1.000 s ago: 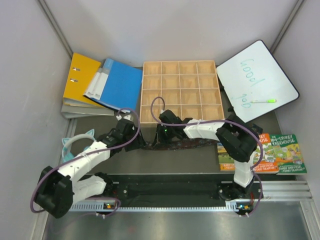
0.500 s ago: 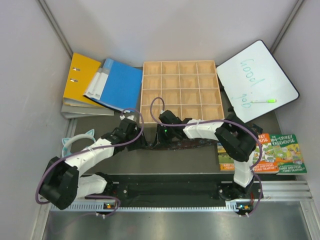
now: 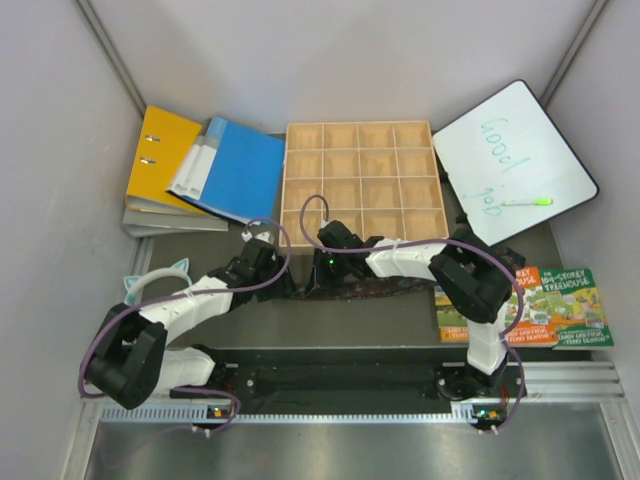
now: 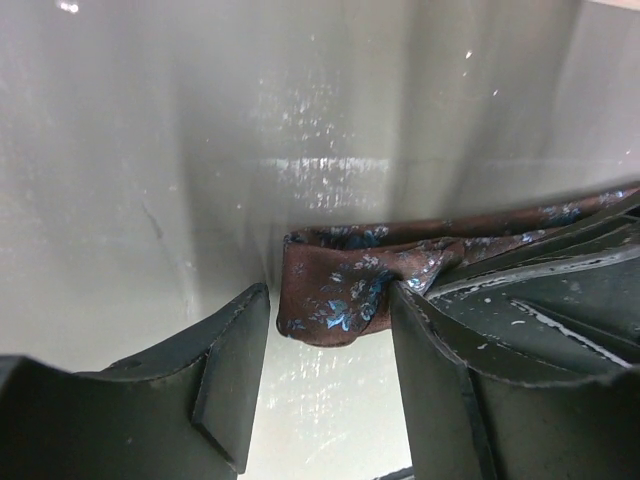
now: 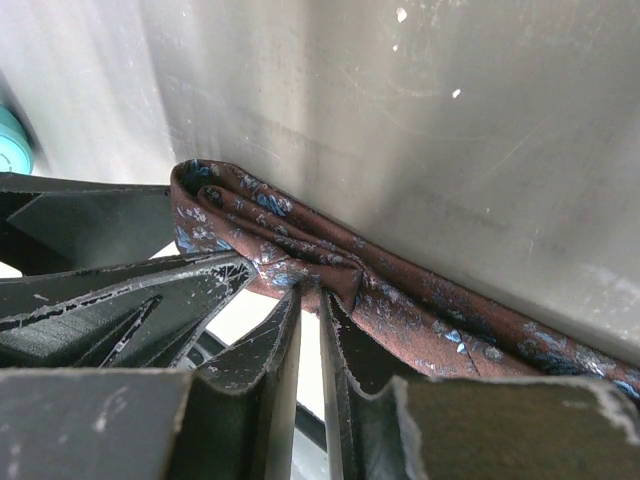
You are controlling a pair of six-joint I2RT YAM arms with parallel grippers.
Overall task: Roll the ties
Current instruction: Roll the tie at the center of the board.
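Note:
One of the ties (image 3: 390, 287), dark brown with bluish specks, lies in a strip across the table in front of the wooden tray. Its left end is folded over (image 4: 335, 290). My right gripper (image 5: 312, 292) is shut on that fold, its thin fingers pinching a pleat of the tie (image 5: 420, 310). My left gripper (image 4: 328, 305) is open, with the folded end just beyond and between its fingertips; the right finger (image 4: 430, 350) touches the fabric. In the top view the left gripper (image 3: 280, 282) and right gripper (image 3: 318, 274) meet at the tie's left end.
A wooden grid tray (image 3: 285, 185) stands just behind the tie. Yellow (image 3: 160, 150) and blue (image 3: 240, 165) binders lie at back left. A whiteboard (image 3: 510, 150) with a green marker (image 3: 527, 201) is at back right. Picture books (image 3: 545, 305) lie right, a teal hoop (image 3: 150, 290) left.
My left arm has swung in to the right, bringing its gripper closer to the tie's folded end. The right arm and the tie have hardly moved.

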